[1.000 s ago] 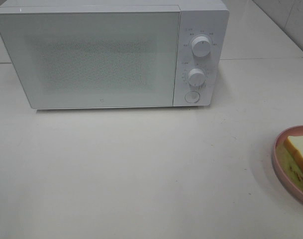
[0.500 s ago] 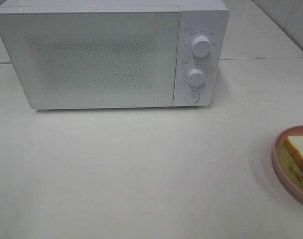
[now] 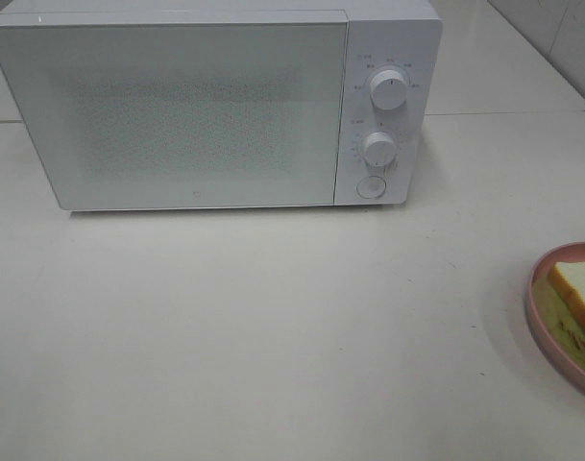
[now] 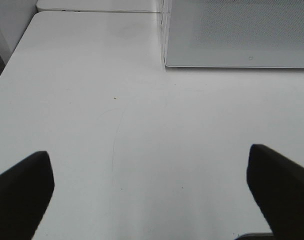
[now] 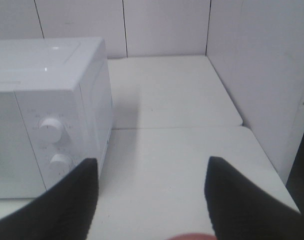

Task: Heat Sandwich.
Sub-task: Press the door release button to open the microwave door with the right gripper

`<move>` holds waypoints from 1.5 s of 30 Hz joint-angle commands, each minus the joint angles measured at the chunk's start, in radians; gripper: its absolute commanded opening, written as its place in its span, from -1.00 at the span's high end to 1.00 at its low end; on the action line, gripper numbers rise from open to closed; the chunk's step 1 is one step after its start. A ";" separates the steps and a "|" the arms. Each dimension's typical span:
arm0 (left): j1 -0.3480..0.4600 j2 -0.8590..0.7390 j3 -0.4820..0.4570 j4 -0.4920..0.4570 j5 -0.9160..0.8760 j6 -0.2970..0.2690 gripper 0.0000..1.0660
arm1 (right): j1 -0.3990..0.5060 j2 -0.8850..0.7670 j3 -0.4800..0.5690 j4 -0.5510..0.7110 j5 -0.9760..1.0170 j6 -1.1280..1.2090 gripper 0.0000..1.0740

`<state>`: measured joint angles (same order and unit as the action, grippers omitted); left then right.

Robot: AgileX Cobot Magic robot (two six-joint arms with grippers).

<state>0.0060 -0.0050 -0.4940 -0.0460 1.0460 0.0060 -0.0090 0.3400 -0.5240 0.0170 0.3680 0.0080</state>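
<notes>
The sandwich [image 3: 580, 296], pale bread with a tan crust, lies on a round pink plate [image 3: 535, 312] cut off by the right edge of the exterior high view. Neither gripper shows in that view. In the left wrist view my left gripper [image 4: 148, 152] stands wide open over bare table, its black fingers [image 4: 22, 192] far apart. My right gripper [image 5: 152, 161] is open too, with nothing between its fingers [image 5: 67, 200]. A pink sliver of the plate [image 5: 184, 236] peeks in just below them. The sandwich is hidden in both wrist views.
A white microwave [image 3: 196, 106] stands at the back of the table, door closed, with two knobs [image 3: 389, 88] and a round button [image 3: 371, 186] on its right panel. It also shows in both wrist views, microwave [image 4: 236, 35] [image 5: 47, 100]. A white wall [image 5: 261, 75] bounds the table's right side.
</notes>
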 commanded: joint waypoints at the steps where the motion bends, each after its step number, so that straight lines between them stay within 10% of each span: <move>1: 0.001 -0.020 0.002 0.001 -0.010 -0.006 -0.83 | 0.001 0.024 -0.005 -0.003 -0.093 -0.008 0.05; 14: 0.001 -0.020 0.002 0.001 -0.010 -0.006 -0.83 | 0.001 0.262 0.003 -0.001 -0.368 0.057 1.00; 30: 0.001 -0.020 0.002 0.001 -0.010 -0.006 -0.83 | 0.025 0.564 0.003 -0.010 -0.524 0.382 1.00; 45: 0.001 -0.020 0.002 0.001 -0.010 -0.006 -0.83 | 0.378 0.940 0.018 0.132 -0.919 0.421 1.00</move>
<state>0.0060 -0.0050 -0.4940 -0.0460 1.0460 0.0060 0.3520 1.2530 -0.5110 0.1160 -0.4840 0.4180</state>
